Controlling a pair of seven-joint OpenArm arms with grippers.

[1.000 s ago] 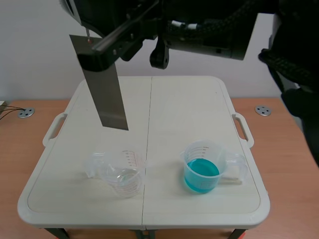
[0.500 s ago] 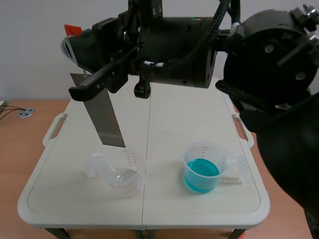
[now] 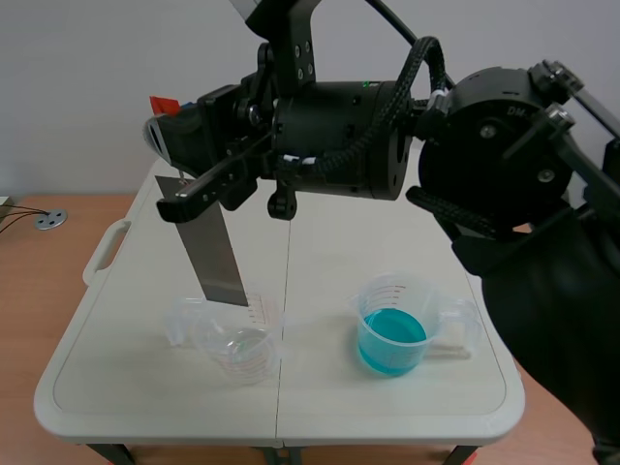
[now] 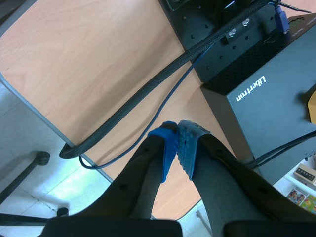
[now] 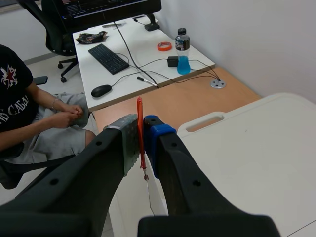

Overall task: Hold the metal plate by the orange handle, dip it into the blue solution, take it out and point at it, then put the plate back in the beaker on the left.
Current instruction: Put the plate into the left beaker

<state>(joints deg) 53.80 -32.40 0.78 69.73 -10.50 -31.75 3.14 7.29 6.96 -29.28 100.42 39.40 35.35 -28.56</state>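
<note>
Your right gripper [image 5: 140,129] is clamped on the orange handle [image 5: 139,106], the thin tab pinched edge-on between the grey and blue pads. The metal plate [image 3: 215,257] hangs from it, tilted, with its lower edge at the rim of the empty left beaker [image 3: 254,315]. You cannot tell from the scene view whether that edge is already inside the rim or just above it.

Change noted: over the last second the right arm has come down. The plate, first held high above the table [image 3: 368,213], now sits much lower and nearer the left beaker. You may judge this to be the final step, the return of the plate. The beaker of blue solution [image 3: 391,334] stands well apart to the right, untouched by the plate.

Risk, as a judgement: the tilted plate could catch the rim and tip the light beaker.

Your left gripper [image 4: 177,148] is closed on nothing, its pads pressed together. It is off the table, over a wooden desk with cables.

Writing: a black box [image 4: 266,94] ahead of the left gripper bears white lettering that seems to read "Libertron"; treat that reading as uncertain. The left beaker carries red graduation marks, too small to read. In the right wrist view, a seated person's black shirt [image 5: 12,98] shows partial white lettering, not legible in full.
</note>
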